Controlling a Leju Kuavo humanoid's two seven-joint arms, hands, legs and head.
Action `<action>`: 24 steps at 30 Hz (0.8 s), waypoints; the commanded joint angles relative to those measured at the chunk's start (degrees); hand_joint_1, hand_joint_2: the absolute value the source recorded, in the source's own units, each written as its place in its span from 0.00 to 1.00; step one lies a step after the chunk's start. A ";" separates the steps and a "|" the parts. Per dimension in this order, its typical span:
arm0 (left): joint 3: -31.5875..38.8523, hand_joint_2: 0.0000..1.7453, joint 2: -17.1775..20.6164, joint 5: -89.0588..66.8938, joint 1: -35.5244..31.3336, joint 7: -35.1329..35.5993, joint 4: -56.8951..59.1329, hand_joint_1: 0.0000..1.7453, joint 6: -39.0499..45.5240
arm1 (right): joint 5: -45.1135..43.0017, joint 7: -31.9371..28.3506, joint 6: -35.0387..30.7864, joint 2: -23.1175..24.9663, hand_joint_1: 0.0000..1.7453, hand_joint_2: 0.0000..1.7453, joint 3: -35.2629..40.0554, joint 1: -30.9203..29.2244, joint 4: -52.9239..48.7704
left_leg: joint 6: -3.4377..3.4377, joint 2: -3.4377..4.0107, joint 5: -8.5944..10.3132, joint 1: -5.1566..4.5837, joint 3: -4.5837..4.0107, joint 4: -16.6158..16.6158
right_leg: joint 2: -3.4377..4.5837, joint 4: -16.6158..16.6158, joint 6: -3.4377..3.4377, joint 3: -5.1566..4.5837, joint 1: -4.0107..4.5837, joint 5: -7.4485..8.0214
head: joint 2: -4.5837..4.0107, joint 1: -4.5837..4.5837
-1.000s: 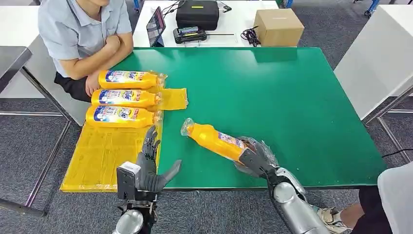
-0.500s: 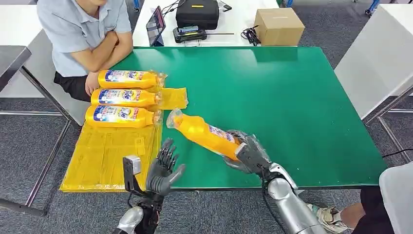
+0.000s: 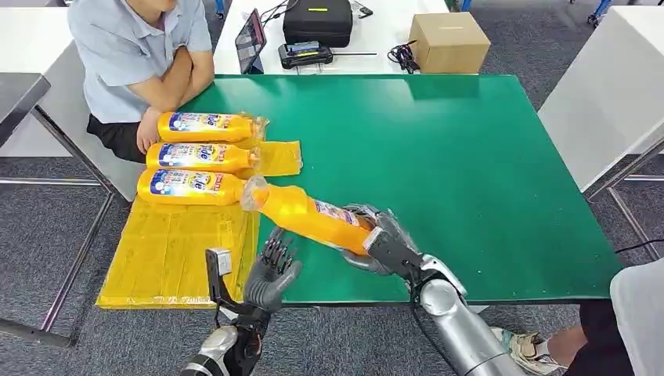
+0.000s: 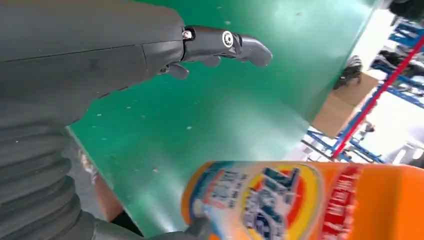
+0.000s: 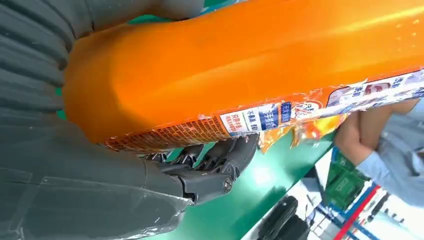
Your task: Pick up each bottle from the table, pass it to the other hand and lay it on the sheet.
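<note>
My right hand [image 3: 384, 244] grips the base of an orange bottle [image 3: 307, 214] and holds it above the green table [image 3: 470, 157], cap end pointing toward the yellow sheet [image 3: 168, 251]. The right wrist view has the bottle [image 5: 240, 65] close up, with dark fingers [image 5: 210, 167] wrapped under it. My left hand [image 3: 270, 272] is raised below the bottle's middle, fingers apart, holding nothing. In the left wrist view the bottle's label [image 4: 280, 200] sits just past the thumb [image 4: 225, 45]. Three more orange bottles [image 3: 200, 157] lie side by side on the sheet's far end.
A person [image 3: 137, 55] sits at the table's far left corner, arms folded near the sheet. On a white table behind stand a tablet [image 3: 250, 43], a black case [image 3: 317, 19] and a cardboard box [image 3: 448, 43]. Another person's leg [image 3: 618, 329] is at the lower right.
My right hand has lifted the bottle off the table and carried it left toward the sheet. My left hand has moved right and turned up beneath the bottle.
</note>
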 commanded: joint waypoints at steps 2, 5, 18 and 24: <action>0.68 1.00 -0.52 -4.36 -2.56 -3.48 -1.40 0.00 3.65 | -0.88 -0.10 0.62 0.51 0.91 1.00 4.96 -3.51 2.84 | -0.12 0.13 -0.12 0.09 0.12 0.09 | 0.09 0.03 -0.16 0.12 0.10 -0.06 | 0.00 0.00; -1.00 1.00 0.06 -10.11 -2.63 -7.13 -3.76 0.00 9.63 | -1.07 0.00 0.64 0.27 0.90 1.00 5.41 -3.03 2.80 | -0.12 0.10 -0.13 0.10 0.15 0.10 | 0.07 0.03 -0.16 0.16 0.11 -0.08 | 0.00 0.00; -2.95 1.00 -0.02 -8.46 -2.13 -4.53 -5.35 0.00 6.96 | -1.39 0.78 0.30 1.38 0.84 1.00 5.96 -3.95 5.48 | -0.11 0.12 -0.09 0.07 0.13 0.04 | 0.09 0.00 -0.16 0.12 0.08 -0.05 | 0.00 0.00; -3.25 1.00 -0.01 -4.60 -1.91 -2.17 -6.25 0.00 2.72 | -1.46 0.89 0.41 1.88 0.86 1.00 5.91 -4.52 7.18 | -0.09 0.09 -0.07 0.06 0.10 0.03 | 0.07 -0.01 -0.12 0.09 0.07 -0.03 | 0.00 0.00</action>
